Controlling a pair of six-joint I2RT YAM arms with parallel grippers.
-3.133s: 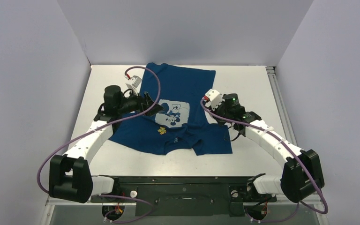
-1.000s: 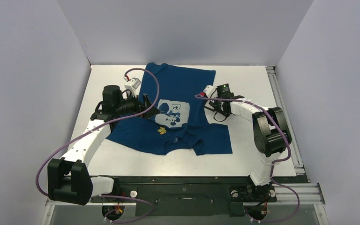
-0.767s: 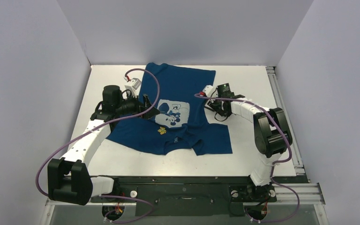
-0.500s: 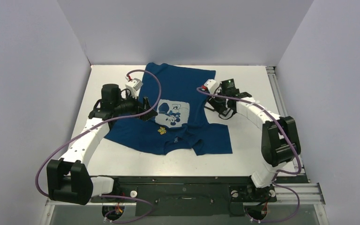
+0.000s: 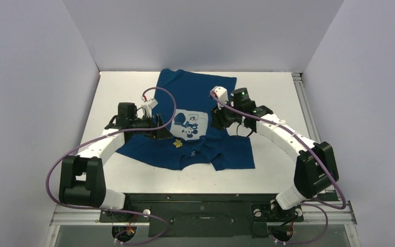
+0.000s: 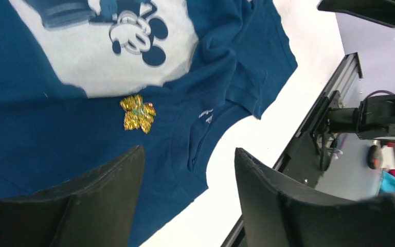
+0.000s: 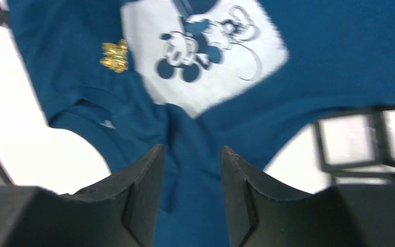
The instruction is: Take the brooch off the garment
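The dark blue T-shirt (image 5: 200,98) lies flat on the white table, its pale mouse print (image 5: 190,123) at the middle. A small gold brooch (image 5: 178,143) is pinned just below the print's near left corner; it also shows in the left wrist view (image 6: 138,112) and the right wrist view (image 7: 115,55). My left gripper (image 5: 160,128) hovers open and empty over the shirt's left side, just left of the print. My right gripper (image 5: 220,119) hovers open and empty above the shirt's right side, right of the print.
The white table (image 5: 272,98) is walled by pale panels at the back and sides. A metal rail (image 5: 301,98) runs along the right edge. The black base bar (image 5: 200,206) with both arm mounts lies along the near edge.
My right arm has swung left, bringing its gripper over the shirt's right side. My left gripper has moved slightly nearer and lower, beside the print. The shirt and brooch have not moved.
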